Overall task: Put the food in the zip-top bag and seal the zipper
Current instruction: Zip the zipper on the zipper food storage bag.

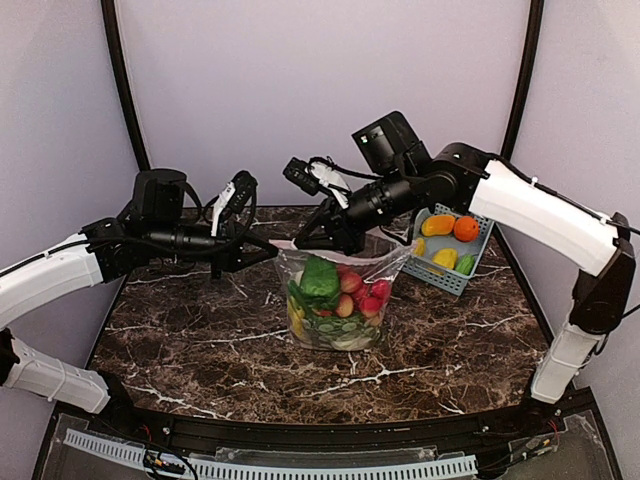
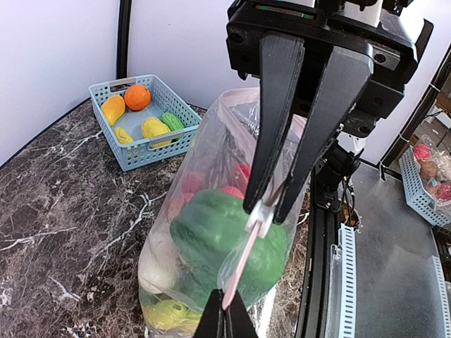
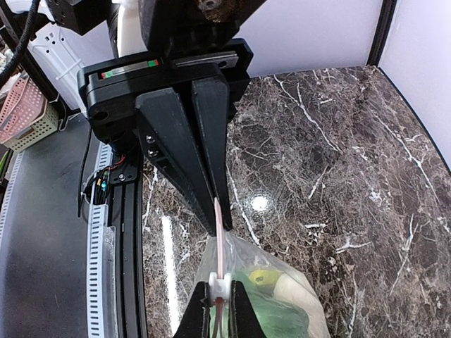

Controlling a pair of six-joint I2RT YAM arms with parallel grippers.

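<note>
The zip-top bag (image 1: 340,305) stands upright mid-table, holding the food: a green leafy vegetable (image 1: 320,278), red fruits (image 1: 370,296), a yellow banana (image 2: 165,313) low down and a white piece (image 2: 158,264). The pink zipper (image 2: 243,260) is stretched between both grippers. My left gripper (image 2: 225,313) is shut on the strip's end; it also shows in the top view (image 1: 272,250). My right gripper (image 3: 222,296) is shut on the white zipper slider (image 3: 221,285), close to the left gripper. It also shows in the top view (image 1: 303,242).
A blue-grey slatted basket (image 1: 445,280) at the back right holds an orange, yellow pieces and a green piece. The black rail of the table's near edge (image 2: 320,267) runs just beside the bag. Side baskets (image 2: 423,179) stand off the table.
</note>
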